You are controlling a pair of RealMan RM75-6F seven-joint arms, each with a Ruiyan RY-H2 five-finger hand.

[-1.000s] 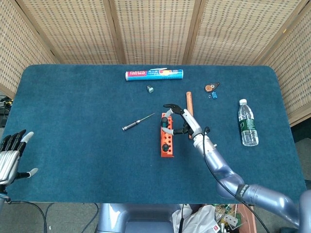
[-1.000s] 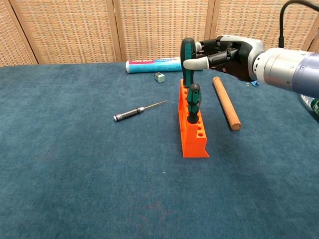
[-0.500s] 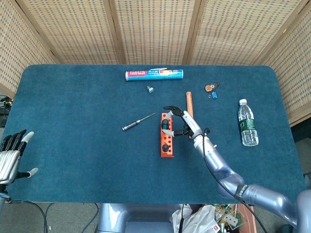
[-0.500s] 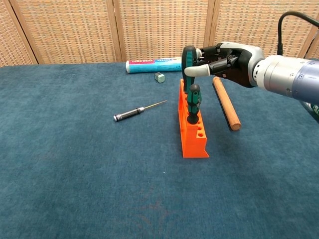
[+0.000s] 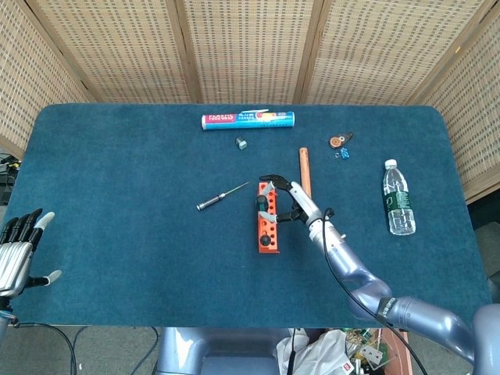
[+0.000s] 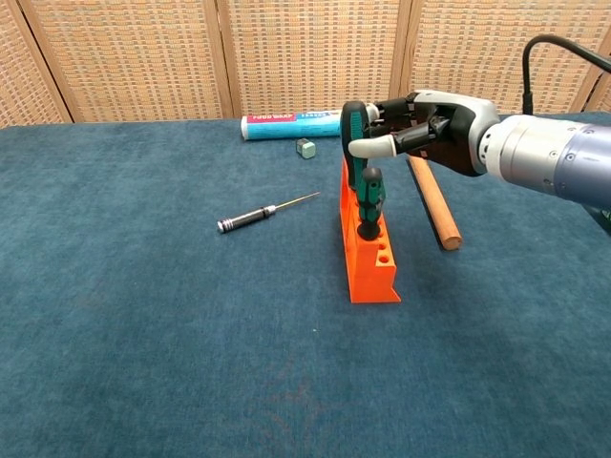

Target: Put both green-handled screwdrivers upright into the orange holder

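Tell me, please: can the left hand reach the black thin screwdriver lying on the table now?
Probably not easily. The left hand sits open at the table's near left edge, far from the thin screwdriver. Nothing lies between them; only the distance counts against it.

blue table (image 5: 117, 258) | small dark screwdriver (image 5: 221, 195) | wooden dowel (image 6: 434, 202) | water bottle (image 5: 398, 198) | tube (image 5: 248, 119)

Even, bright light from above; my views sharp. Soft faint shadows on table (image 6: 143, 363). No glare. Head view bends slightly at edges.

Blue table (image 5: 117, 234) bears orange holder (image 6: 368, 258), dowel (image 6: 434, 203), bottle (image 5: 398, 198).
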